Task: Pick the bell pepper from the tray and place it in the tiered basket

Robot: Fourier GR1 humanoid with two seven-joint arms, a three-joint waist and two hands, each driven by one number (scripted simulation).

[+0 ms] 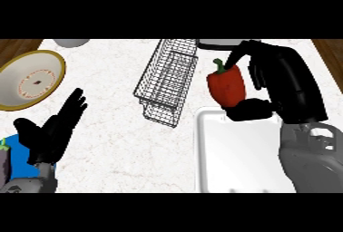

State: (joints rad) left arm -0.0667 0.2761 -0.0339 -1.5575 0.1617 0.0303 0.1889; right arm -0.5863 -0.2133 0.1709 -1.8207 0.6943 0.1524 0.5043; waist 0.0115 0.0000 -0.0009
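Observation:
A red bell pepper [225, 86] with a green stem hangs above the far edge of the white tray [234, 154]. My right hand [278, 77] is curled round it, fingers over its far side and thumb below it. The wire tiered basket [167, 79] stands just left of the pepper, apart from it. At the lower left, my left hand [52, 129] rests open with fingers pointing up and holds nothing.
A yellow-rimmed plate [30, 79] lies at the far left. A grey round object [71, 42] sits at the top edge. A blue item [20, 158] with a dark eggplant-like thing [4, 156] shows at the lower left edge.

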